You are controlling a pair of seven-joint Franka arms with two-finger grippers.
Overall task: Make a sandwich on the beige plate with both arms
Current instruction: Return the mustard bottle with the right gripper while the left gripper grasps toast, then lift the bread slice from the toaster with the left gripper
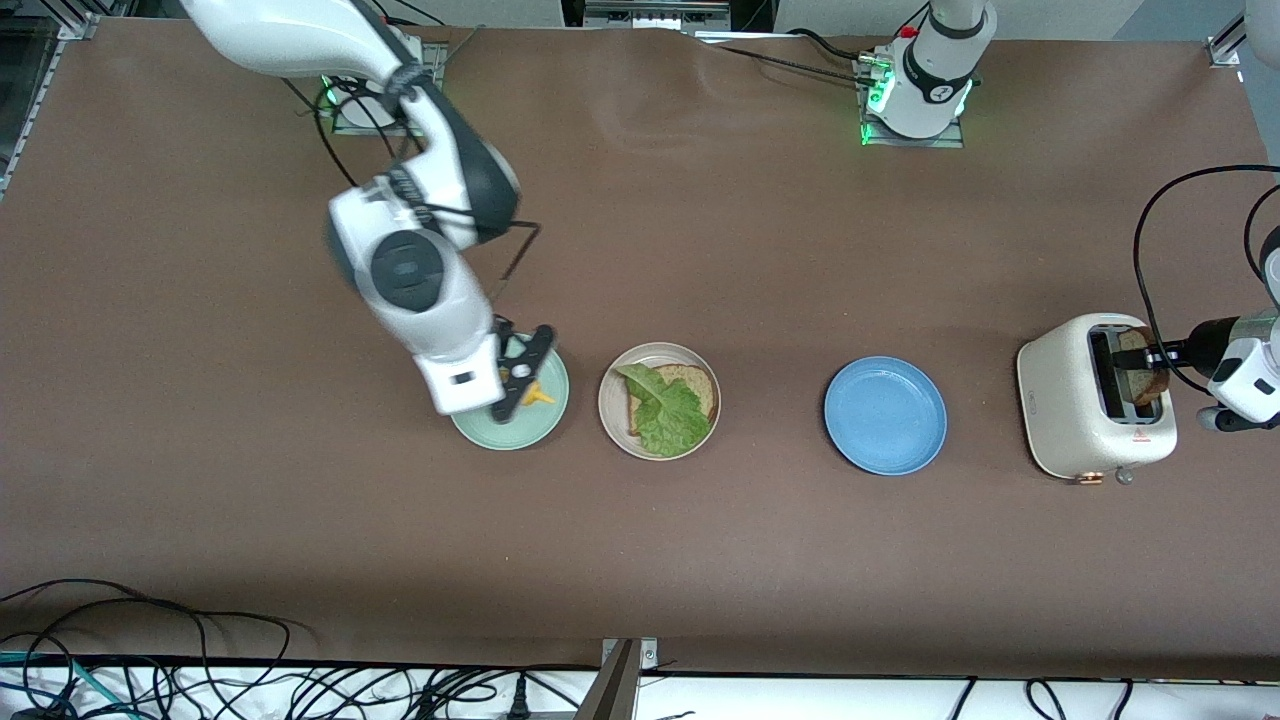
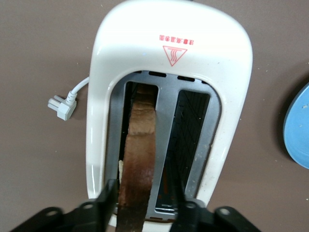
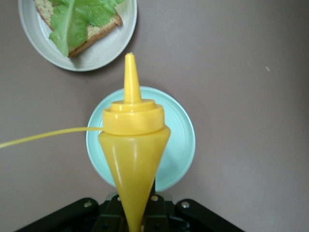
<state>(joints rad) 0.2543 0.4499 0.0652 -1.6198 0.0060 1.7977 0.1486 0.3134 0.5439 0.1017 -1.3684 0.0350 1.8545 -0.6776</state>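
Note:
The beige plate (image 1: 609, 400) holds one brown bread slice (image 1: 702, 386) with a green lettuce leaf (image 1: 664, 410) on top. A second bread slice (image 2: 140, 145) stands upright in one slot of the white toaster (image 1: 1060, 400). My left gripper (image 2: 144, 184) is over that slot, open, with one finger on each side of the slice; one finger is at the crust and the other stands apart from it. My right gripper (image 3: 135, 205) hangs over the mint green plate (image 3: 178, 145), shut on a yellow squeeze bottle (image 3: 134, 140) whose nozzle points toward the beige plate (image 3: 108, 48).
A blue plate (image 1: 885, 415) sits between the beige plate and the toaster. The toaster's white plug (image 2: 60, 106) lies loose on the brown table beside it. Black cables run over the table near the left arm's end.

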